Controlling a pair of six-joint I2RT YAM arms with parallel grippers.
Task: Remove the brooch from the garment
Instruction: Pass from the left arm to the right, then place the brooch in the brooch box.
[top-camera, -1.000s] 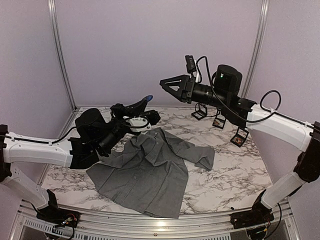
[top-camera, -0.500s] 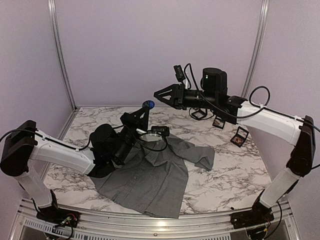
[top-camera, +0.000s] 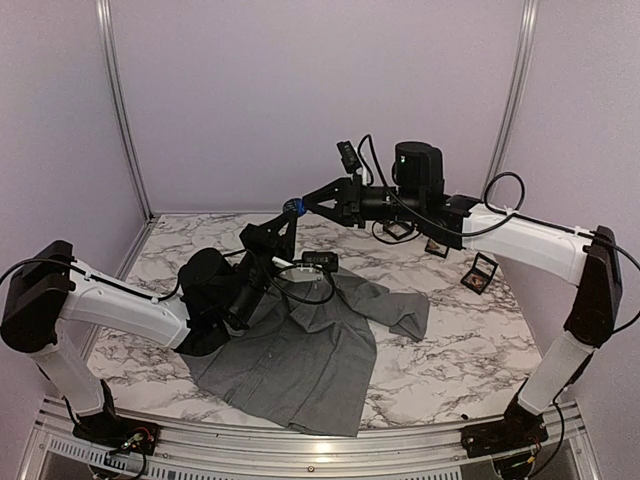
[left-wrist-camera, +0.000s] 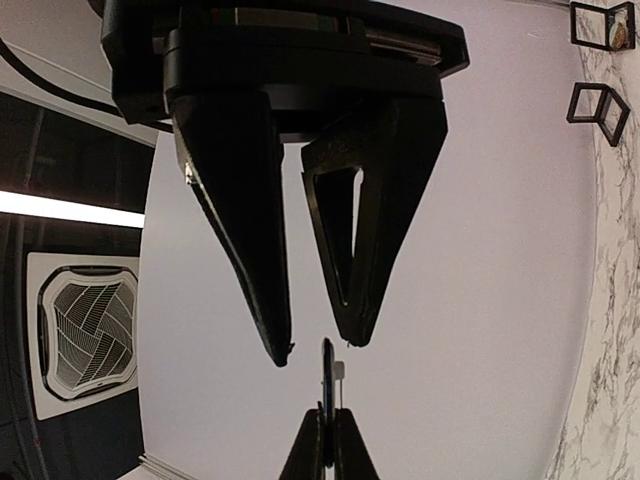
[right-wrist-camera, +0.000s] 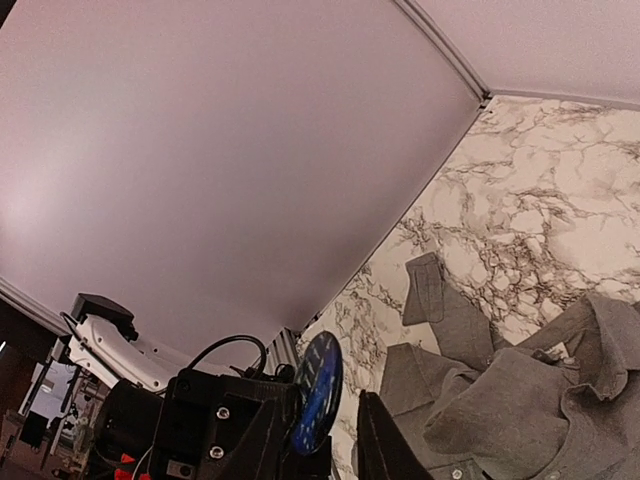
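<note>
The brooch (top-camera: 292, 207) is a round blue disc held up in the air above the table's back. My left gripper (top-camera: 289, 217) is shut on its lower edge, pointing up. In the left wrist view the brooch (left-wrist-camera: 327, 375) shows edge-on, sticking out of my shut left gripper (left-wrist-camera: 326, 440). My right gripper (top-camera: 303, 203) reaches in from the right, open, its tips just at the brooch's free edge without touching it. In the right wrist view the brooch (right-wrist-camera: 318, 392) stands between the fingers of the right gripper (right-wrist-camera: 322, 415). The grey garment (top-camera: 300, 350) lies crumpled on the marble table (top-camera: 470, 350).
Three small black frame stands (top-camera: 437, 245) sit at the back right of the table, two of them also in the left wrist view (left-wrist-camera: 598, 108). The garment's collar and sleeve (right-wrist-camera: 520, 400) lie below the raised grippers. Purple walls enclose the back and sides.
My right gripper has moved left and slightly down to the brooch, and its jaws have narrowed. The left arm first swung and lowered the brooch, then held still.
</note>
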